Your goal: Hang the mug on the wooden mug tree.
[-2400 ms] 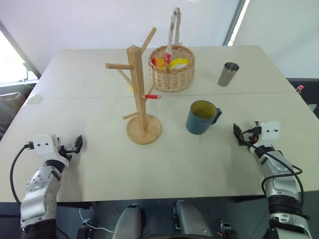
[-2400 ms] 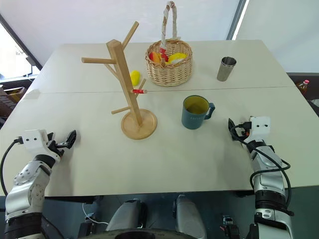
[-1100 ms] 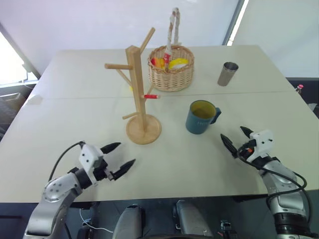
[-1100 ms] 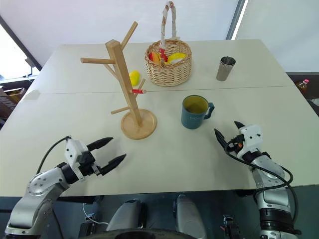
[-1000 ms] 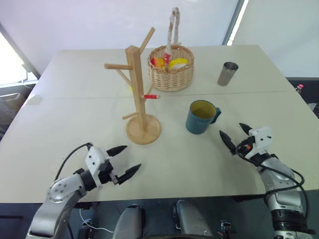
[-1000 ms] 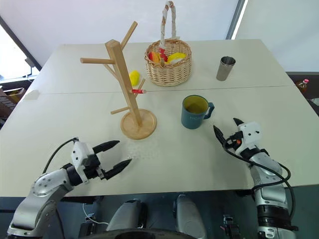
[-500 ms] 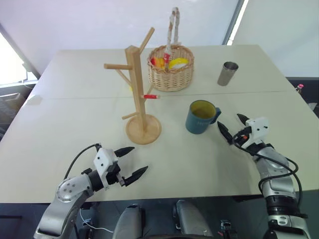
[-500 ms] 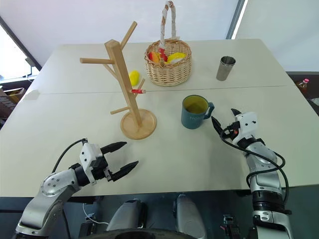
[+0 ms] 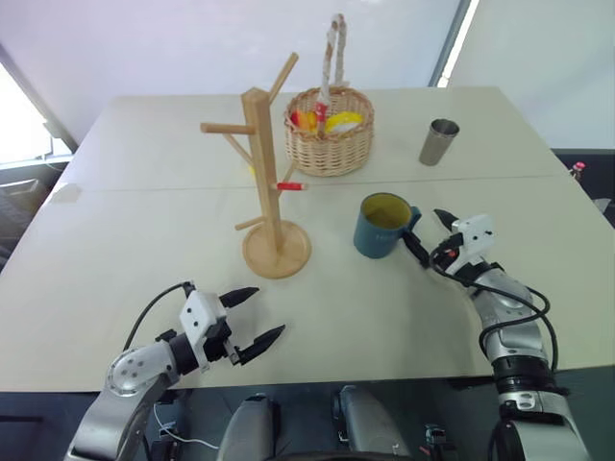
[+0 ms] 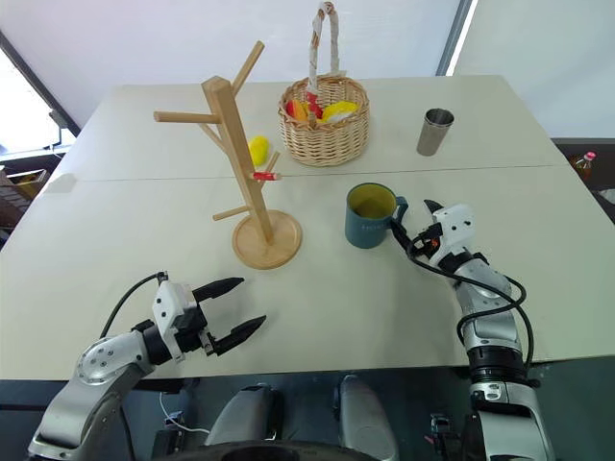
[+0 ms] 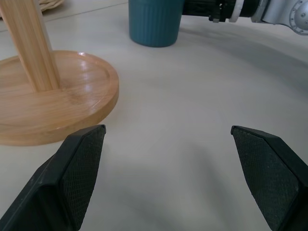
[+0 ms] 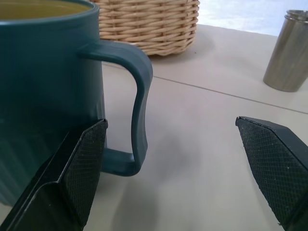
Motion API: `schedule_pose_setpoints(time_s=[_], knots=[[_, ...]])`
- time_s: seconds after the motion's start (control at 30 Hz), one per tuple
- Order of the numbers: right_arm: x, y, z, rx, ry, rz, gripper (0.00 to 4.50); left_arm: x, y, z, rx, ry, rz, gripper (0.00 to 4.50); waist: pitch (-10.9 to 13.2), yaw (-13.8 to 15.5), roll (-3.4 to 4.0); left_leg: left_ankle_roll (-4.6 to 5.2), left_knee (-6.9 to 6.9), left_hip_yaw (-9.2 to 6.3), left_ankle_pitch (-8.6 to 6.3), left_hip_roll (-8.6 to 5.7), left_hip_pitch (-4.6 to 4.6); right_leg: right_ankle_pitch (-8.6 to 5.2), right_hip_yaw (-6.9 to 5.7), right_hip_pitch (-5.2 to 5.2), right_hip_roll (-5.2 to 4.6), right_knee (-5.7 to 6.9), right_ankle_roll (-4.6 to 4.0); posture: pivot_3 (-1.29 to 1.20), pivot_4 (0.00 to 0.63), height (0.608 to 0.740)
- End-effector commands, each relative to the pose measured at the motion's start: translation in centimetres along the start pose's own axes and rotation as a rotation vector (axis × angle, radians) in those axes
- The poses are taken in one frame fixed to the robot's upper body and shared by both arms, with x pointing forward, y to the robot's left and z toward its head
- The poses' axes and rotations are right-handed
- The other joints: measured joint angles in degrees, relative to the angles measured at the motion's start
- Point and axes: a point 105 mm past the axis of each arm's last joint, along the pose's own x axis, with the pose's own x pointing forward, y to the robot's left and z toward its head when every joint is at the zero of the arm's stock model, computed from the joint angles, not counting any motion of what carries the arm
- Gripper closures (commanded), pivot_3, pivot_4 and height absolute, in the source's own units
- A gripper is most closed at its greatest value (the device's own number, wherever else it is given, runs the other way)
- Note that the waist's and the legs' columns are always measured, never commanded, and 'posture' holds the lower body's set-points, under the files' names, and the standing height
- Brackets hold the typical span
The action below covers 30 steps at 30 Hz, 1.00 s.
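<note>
Two pincers: both spread wide, neither holding anything
Right pincer: level at the mug's handle. In the right wrist view one finger sits right by the mug wall and the handle loop falls inside the gap, other finger way out to the side
Left pincer: hovers low over the near side of the counter, well apart from everything
Mug: upright on the counter, to the right of the wooden mug tree, handle facing the right arm
Tree: standing on its round base, pegs all bare, red-tipped peg pointing toward the mug side
Behind it all: wicker basket and steel tumbler, out of the way
Risk 1: I reckon the near finger could nudge the mug wall and shove or spin it before the close, handle slips out
Risk 2: pinching only the thin handle means the mug may swing or droop once lifted
Risk 3: bumping the tree with a swinging mug could tip it, the base isn't held by anything
</note>
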Motion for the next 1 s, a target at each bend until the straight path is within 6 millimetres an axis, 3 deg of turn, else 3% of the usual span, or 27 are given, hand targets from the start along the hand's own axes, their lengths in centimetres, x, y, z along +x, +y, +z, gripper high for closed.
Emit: schedule_pose_setpoints(time_s=[0.03,0.17,0.27,0.5,0.67,0.8,0.87,1.0], knots=[[0.8,0.0,1.1,-0.016,-0.042,0.006,0.07,0.1,-0.1,1.2,0.037,-0.029,-0.007,0.00,0.0,0.0,0.00,0.00,0.00,0.00,0.00,0.00,0.00,0.00,0.00,0.00,0.00,0.00,0.00,0.00,0.150,0.740],[1.3,0.2,1.2,0.011,-0.050,0.008,0.07,0.2,0.0,1.3,0.041,-0.031,-0.006,0.00,0.0,0.0,0.00,0.00,0.00,0.00,0.00,0.00,-0.01,0.00,0.00,0.00,0.00,0.00,0.00,0.00,0.150,0.740],[1.6,0.6,1.2,0.032,-0.056,0.032,0.89,0.3,0.0,1.4,0.045,-0.031,-0.009,0.00,0.0,0.0,0.00,0.00,0.00,0.00,0.00,0.00,-0.01,0.00,0.00,0.00,0.00,0.00,0.00,0.00,0.150,0.740],[1.4,1.9,1.9,0.088,-0.086,0.108,4.47,0.3,0.1,1.4,0.049,-0.026,-0.005,0.00,0.0,0.0,0.00,0.00,0.00,-0.01,0.00,0.00,-0.01,0.00,0.00,0.00,-0.01,0.00,0.00,0.00,0.150,0.740],[1.0,2.4,2.4,0.088,-0.093,0.127,4.47,0.2,0.2,1.4,0.049,-0.021,0.000,0.00,0.0,0.1,0.01,0.00,0.00,-0.01,0.00,0.00,-0.02,0.00,0.00,-0.01,-0.02,-0.01,0.00,0.00,0.150,0.740],[0.6,3.3,5.0,-0.170,-0.121,0.176,4.47,-0.1,0.6,1.4,0.061,-0.016,0.021,0.00,0.0,0.1,0.05,0.00,0.00,-0.01,0.00,0.00,-0.03,0.00,0.00,-0.02,-0.02,0.00,0.00,0.00,0.150,0.740],[0.2,4.5,7.3,-0.367,-0.158,0.240,4.47,-0.4,1.0,1.4,0.065,-0.014,0.036,0.00,0.1,0.1,0.11,0.00,0.00,0.00,0.00,0.00,-0.05,0.00,0.00,-0.05,-0.03,0.00,0.00,0.00,0.150,0.740],[-0.5,6.9,9.9,-0.595,-0.196,0.363,4.47,-0.7,1.6,1.3,0.074,-0.007,0.046,0.00,0.1,0.1,0.08,0.00,0.00,-0.03,0.00,0.00,-0.03,0.00,-0.01,-0.04,0.02,0.00,0.00,0.00,0.150,0.740]])
